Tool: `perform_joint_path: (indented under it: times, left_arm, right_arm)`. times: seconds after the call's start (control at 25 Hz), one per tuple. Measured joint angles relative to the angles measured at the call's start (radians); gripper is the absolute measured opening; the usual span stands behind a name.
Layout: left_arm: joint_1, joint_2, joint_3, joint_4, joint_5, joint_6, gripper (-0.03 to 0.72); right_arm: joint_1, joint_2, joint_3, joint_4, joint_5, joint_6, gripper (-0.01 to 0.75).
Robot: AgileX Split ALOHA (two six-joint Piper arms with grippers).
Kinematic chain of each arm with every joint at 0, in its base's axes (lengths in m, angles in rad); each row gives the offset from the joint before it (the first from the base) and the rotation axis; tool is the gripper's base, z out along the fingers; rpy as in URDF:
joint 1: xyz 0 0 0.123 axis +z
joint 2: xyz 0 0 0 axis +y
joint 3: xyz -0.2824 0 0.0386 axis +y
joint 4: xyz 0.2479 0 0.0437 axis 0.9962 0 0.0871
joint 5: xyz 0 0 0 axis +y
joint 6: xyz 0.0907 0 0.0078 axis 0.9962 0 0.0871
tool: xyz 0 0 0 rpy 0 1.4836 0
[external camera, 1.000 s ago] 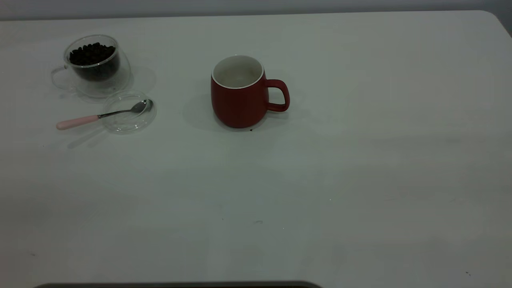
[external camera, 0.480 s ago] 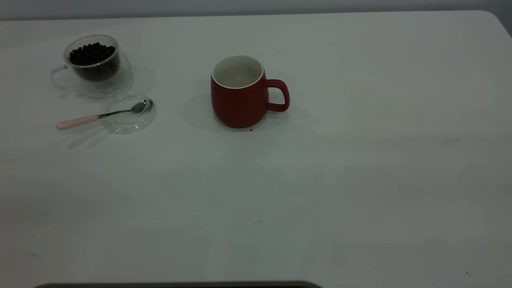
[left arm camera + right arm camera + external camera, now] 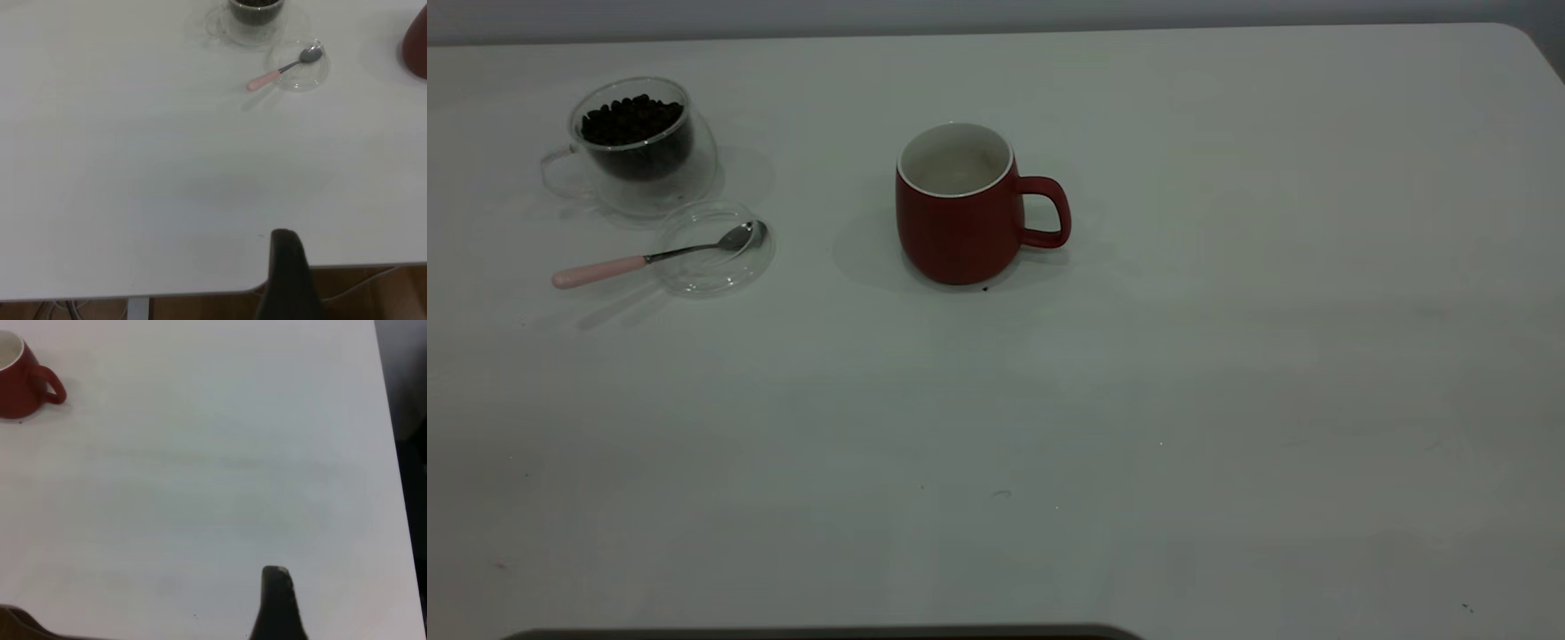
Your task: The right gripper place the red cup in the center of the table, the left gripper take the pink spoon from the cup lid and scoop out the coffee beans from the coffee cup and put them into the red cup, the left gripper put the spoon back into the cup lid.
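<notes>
The red cup (image 3: pixel 960 222) stands upright near the middle of the table (image 3: pixel 1183 400), handle pointing right, and I see no beans inside it. At the far left is the clear coffee cup (image 3: pixel 640 151) holding coffee beans (image 3: pixel 631 120). Just in front of it lies the cup lid (image 3: pixel 720 267) with the pink spoon (image 3: pixel 605 268) across it, bowl in the lid and handle sticking out left. The left gripper (image 3: pixel 285 240) hangs shut over the table's near edge, far from the spoon (image 3: pixel 280 70). The right gripper (image 3: pixel 275 577) is shut and holds nothing, well away from the red cup (image 3: pixel 17 387).
Neither arm shows in the exterior view. A dark strip (image 3: pixel 818 633) runs along the near edge. The table's right edge (image 3: pixel 393 453) drops off beside the right gripper. White tabletop stretches between the grippers and the cups.
</notes>
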Motion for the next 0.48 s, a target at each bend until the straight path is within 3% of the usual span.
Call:
perform_joint_path:
  times: [0.48]
  left_arm:
    - [0.0,0.0,0.0,0.0,0.0,0.0,0.575]
  right_arm:
    - [0.01,0.0,0.0,0.0,0.0,0.0,0.591]
